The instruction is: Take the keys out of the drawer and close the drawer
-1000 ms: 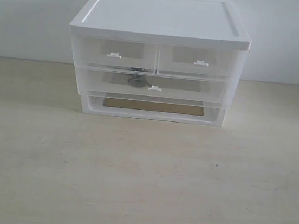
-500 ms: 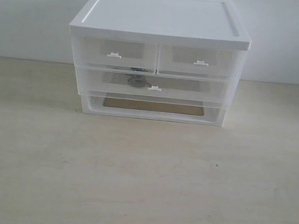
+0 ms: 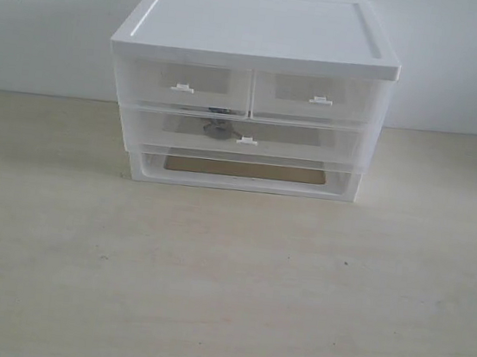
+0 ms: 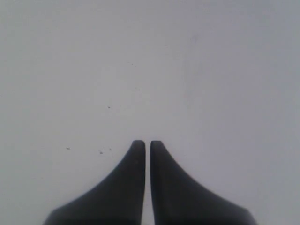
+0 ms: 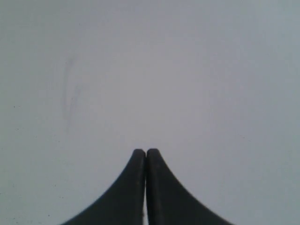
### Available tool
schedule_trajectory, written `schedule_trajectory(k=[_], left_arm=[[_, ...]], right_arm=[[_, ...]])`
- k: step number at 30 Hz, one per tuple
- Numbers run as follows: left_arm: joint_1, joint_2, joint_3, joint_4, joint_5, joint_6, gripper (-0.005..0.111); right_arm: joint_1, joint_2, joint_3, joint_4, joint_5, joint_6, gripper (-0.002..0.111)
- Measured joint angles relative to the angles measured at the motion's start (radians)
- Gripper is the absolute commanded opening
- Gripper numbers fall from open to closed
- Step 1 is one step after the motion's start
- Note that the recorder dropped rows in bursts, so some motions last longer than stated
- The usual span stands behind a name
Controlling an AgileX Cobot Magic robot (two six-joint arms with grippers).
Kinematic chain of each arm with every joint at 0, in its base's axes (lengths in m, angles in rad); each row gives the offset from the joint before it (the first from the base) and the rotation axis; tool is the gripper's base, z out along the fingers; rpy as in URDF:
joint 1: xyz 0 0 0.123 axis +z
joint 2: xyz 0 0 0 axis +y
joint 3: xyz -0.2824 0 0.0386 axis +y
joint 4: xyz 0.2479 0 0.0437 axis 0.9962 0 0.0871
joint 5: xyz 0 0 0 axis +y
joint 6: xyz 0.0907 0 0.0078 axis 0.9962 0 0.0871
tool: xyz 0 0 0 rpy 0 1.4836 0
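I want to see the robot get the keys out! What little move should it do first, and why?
Probably bring the right gripper toward the small white tab handle of the wide translucent plastic drawer. That drawer looks closed, with the silver metal keys showing dimly through its front. The right one and the left gripper are both shut on nothing, and neither appears in the exterior view.
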Motion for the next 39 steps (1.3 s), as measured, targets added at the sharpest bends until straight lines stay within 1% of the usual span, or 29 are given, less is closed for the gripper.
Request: schedule_trajectory(k=[4, 6, 7, 8, 9, 10, 11, 12, 13, 14, 15, 16, 18, 19, 20, 22, 23, 25, 27, 32, 37, 38, 39], left_arm=[[0.000, 0.142, -0.109, 0.188, -0.034, -0.160, 0.004], [0.000, 0.283, -0.210, 0.324, -0.071, -0.285, 0.004], [0.000, 0.394, -0.263, 0.397, -0.081, -0.342, 0.004], [0.000, 0.450, -0.288, 0.434, -0.085, -0.361, 0.004], [0.000, 0.552, -0.317, 0.483, -0.108, -0.380, 0.004], [0.000, 0.656, -0.326, 0.520, -0.150, -0.387, 0.004], [0.000, 0.716, -0.326, 0.552, -0.192, -0.389, 0.004], [0.000, 0.827, -0.326, 0.600, -0.262, -0.380, 0.006], [0.000, 0.905, -0.327, 0.630, -0.320, -0.348, 0.014], [0.000, 1.010, -0.327, 0.655, -0.400, -0.251, 0.021], [0.000, 1.089, -0.327, 0.664, -0.452, -0.176, 0.031], [0.000, 1.204, -0.327, 0.673, -0.523, -0.023, 0.036], [0.000, 1.317, -0.327, 0.682, -0.592, 0.129, 0.046], [0.000, 1.379, -0.332, 0.688, -0.614, 0.204, 0.047], [0.000, 1.428, -0.338, 0.693, -0.621, 0.269, 0.047], [-0.005, 1.542, -0.372, 0.694, -0.626, 0.352, 0.047], [-0.010, 1.586, -0.397, 0.694, -0.627, 0.371, 0.047], [-0.048, 1.727, -0.477, 0.692, -0.631, 0.422, 0.047], [-0.082, 1.801, -0.530, 0.689, -0.631, 0.468, 0.047], [-0.167, 1.927, -0.660, 0.677, -0.636, 0.617, 0.047], [-0.241, 2.036, -0.820, 0.641, -0.628, 0.778, 0.047], [-0.257, 2.069, -0.876, 0.635, -0.607, 0.809, 0.047], [-0.263, 2.087, -0.905, 0.635, -0.601, 0.819, 0.047]], right_arm=[[0.000, 0.088, -0.151, -0.230, 0.046, 0.190, 0.000], [0.000, 0.212, -0.276, -0.428, 0.054, 0.383, 0.001], [0.000, 0.303, -0.348, -0.559, 0.056, 0.494, 0.003], [0.000, 0.356, -0.384, -0.617, 0.056, 0.548, 0.008], [0.000, 0.466, -0.451, -0.724, 0.058, 0.645, 0.015], [0.000, 0.555, -0.496, -0.802, 0.060, 0.725, 0.021], [0.000, 0.621, -0.524, -0.847, 0.057, 0.780, 0.028], [0.000, 0.711, -0.557, -0.923, 0.036, 0.836, 0.029], [0.002, 0.780, -0.579, -0.971, 0.023, 0.874, 0.028], [0.017, 0.885, -0.609, -1.029, 0.013, 0.921, 0.028], [0.037, 0.949, -0.628, -1.075, 0.013, 0.943, 0.028], [0.066, 1.031, -0.659, -1.115, 0.013, 0.960, 0.028], [0.107, 1.122, -0.698, -1.160, 0.013, 0.969, 0.027], [0.124, 1.155, -0.714, -1.173, 0.013, 0.971, 0.024], [0.140, 1.188, -0.729, -1.179, 0.013, 0.973, 0.017], [0.176, 1.262, -0.766, -1.192, 0.032, 0.973, -0.001], [0.192, 1.296, -0.782, -1.194, 0.043, 0.973, 0.000], [0.214, 1.381, -0.815, -1.198, 0.079, 0.970, 0.000], [0.218, 1.429, -0.831, -1.198, 0.098, 0.969, 0.000], [0.221, 1.498, -0.861, -1.196, 0.145, 0.953, 0.000], [0.221, 1.535, -0.867, -1.194, 0.155, 0.918, 0.000], [0.221, 1.546, -0.867, -1.168, 0.163, 0.892, 0.000], [0.221, 1.548, -0.867, -1.141, 0.170, 0.875, 0.000]])
